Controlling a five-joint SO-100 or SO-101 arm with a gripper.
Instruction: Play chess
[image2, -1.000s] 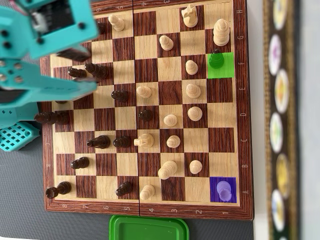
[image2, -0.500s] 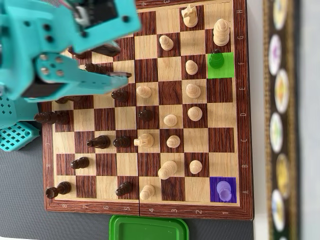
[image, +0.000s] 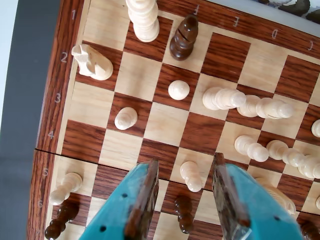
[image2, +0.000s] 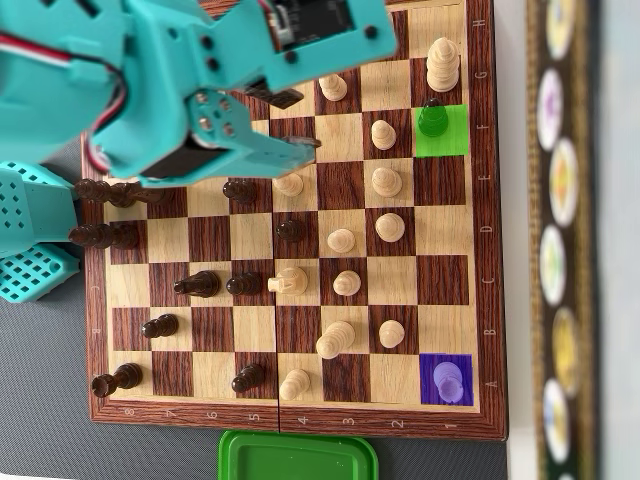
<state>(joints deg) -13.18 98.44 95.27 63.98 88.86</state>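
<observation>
— Where is your gripper?

— My gripper (image: 182, 167) hangs over the chessboard (image2: 292, 416) with its fingers spread and nothing between them. In the wrist view a pale pawn (image: 191, 175) stands in the gap between the two teal fingers (image: 142, 200), touching neither. A dark pawn (image: 183, 212) sits just below it.

— And from above?

— My teal arm (image2: 170, 90) covers the board's upper left corner, the gripper tips (image2: 305, 120) reaching out near a pale pawn (image2: 288, 184).

— The marked squares?

— On the right side of the overhead view, a green square (image2: 450, 138) carries a dark piece (image2: 432, 120) tinted green, and a purple square (image2: 445, 381) in the lower right corner carries a pale piece tinted purple.

— Anything off the board?

— A green lid (image2: 297, 457) lies on the counter (image2: 40, 400) at the board's bottom edge.
</observation>
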